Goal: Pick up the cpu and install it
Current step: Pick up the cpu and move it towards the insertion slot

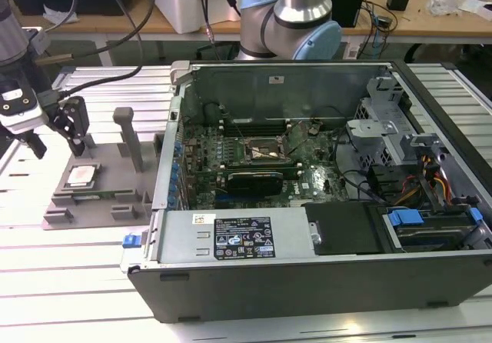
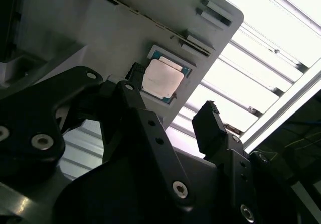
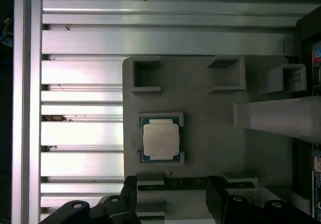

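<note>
A counter (image 1: 69, 281) of ribbed silvery metal slats is seen. On it, toward the exterior view's left, a grey plastic tray (image 1: 111, 178) with upright posts is set flat. Just beside the tray, an open computer case (image 1: 323, 285) is laid on its side.

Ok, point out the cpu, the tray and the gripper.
cpu (image 3: 160, 139): first wrist view, middle of its metal top.
tray (image 3: 210, 133): first wrist view, bare floor beside the cpu.
gripper (image 2: 171, 87): second wrist view, midway between its open fingertips.
</note>
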Controlling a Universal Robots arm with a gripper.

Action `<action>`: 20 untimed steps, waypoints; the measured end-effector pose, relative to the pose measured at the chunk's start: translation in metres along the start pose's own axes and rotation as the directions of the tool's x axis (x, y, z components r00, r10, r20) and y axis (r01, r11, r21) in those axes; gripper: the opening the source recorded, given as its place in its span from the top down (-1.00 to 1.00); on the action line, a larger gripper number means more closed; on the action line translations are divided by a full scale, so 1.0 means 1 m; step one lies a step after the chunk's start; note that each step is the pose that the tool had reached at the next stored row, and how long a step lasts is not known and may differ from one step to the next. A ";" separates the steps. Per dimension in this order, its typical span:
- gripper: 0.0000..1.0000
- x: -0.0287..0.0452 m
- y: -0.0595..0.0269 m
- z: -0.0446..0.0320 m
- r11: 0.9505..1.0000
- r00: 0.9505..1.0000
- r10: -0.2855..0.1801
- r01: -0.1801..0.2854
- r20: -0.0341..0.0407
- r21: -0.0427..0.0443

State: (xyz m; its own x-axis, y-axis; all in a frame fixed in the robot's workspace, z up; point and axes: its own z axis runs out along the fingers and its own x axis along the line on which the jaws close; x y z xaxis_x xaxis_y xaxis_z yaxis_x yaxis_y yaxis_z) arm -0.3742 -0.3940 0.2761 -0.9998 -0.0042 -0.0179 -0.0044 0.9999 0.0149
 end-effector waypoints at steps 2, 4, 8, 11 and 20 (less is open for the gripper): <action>-0.32 0.0000 0.0009 0.0016 1.000 1.000 -0.001 0.001 0.000 0.001; -0.32 -0.0002 0.0029 0.0032 1.000 1.000 -0.002 0.002 0.000 0.002; -0.32 -0.0003 0.0092 0.0093 1.000 1.000 -0.011 0.011 0.000 0.011; -0.32 -0.0003 0.0135 0.0155 0.999 0.999 -0.034 0.034 -0.001 0.016; -0.32 0.0014 0.0181 0.0366 0.999 0.999 -0.047 0.047 -0.001 0.017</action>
State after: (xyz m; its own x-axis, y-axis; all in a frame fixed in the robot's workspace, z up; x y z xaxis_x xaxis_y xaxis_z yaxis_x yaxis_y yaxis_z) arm -0.3751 -0.3753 0.2397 -0.9985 -0.0511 -0.0177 -0.0511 0.9987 -0.0026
